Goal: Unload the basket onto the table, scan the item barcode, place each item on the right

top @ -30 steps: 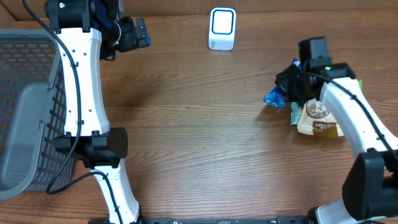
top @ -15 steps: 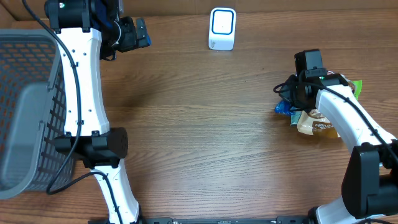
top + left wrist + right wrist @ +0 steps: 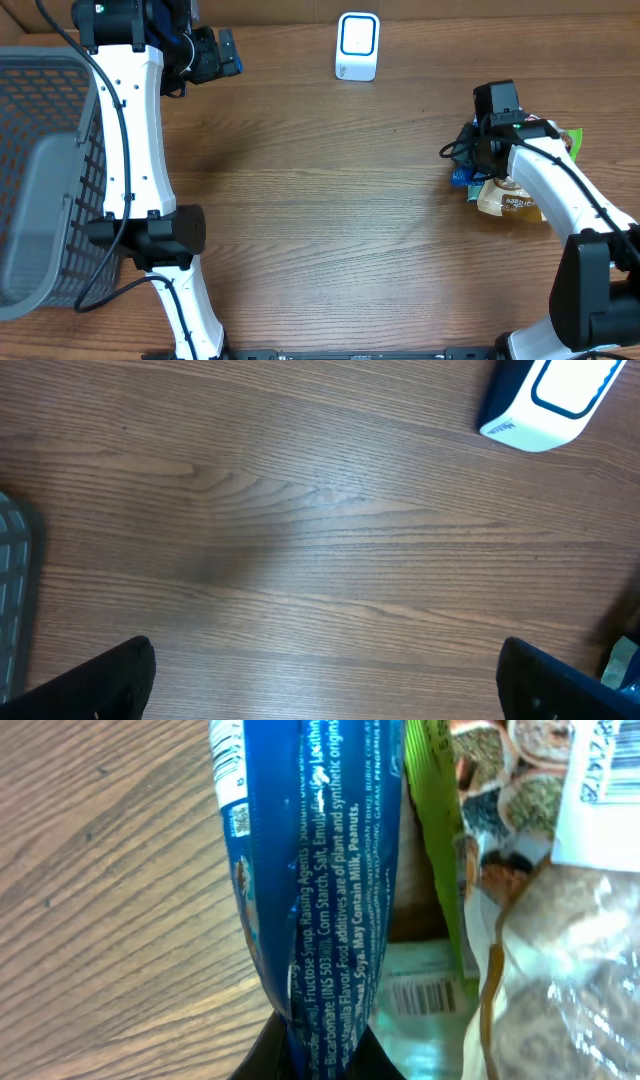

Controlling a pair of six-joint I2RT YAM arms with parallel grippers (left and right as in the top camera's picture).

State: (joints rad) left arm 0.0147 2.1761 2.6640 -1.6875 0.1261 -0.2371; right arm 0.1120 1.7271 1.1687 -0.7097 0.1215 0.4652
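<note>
The item is a blue snack packet (image 3: 318,870) with white print, and my right gripper (image 3: 318,1055) is shut on its lower end. From overhead the blue packet (image 3: 459,178) pokes out under the right gripper (image 3: 468,162), at the left edge of a pile of packets on the table's right. The white scanner (image 3: 357,45) with a blue-rimmed window stands at the back centre, well left of the packet. My left gripper (image 3: 226,52) hovers open at the back left, holding nothing. In the left wrist view the scanner (image 3: 548,400) shows at the top right.
Behind the blue packet lie a green packet (image 3: 430,840) with a barcode (image 3: 418,995) and a clear bag of brown snacks (image 3: 560,970). Overhead, a tan bag (image 3: 510,200) rests by the right arm. A grey mesh basket (image 3: 45,170) stands at the left edge.
The right gripper, still holding the blue packet, has shifted a little right and nearer, up against the pile of packets. The left arm has not moved.
</note>
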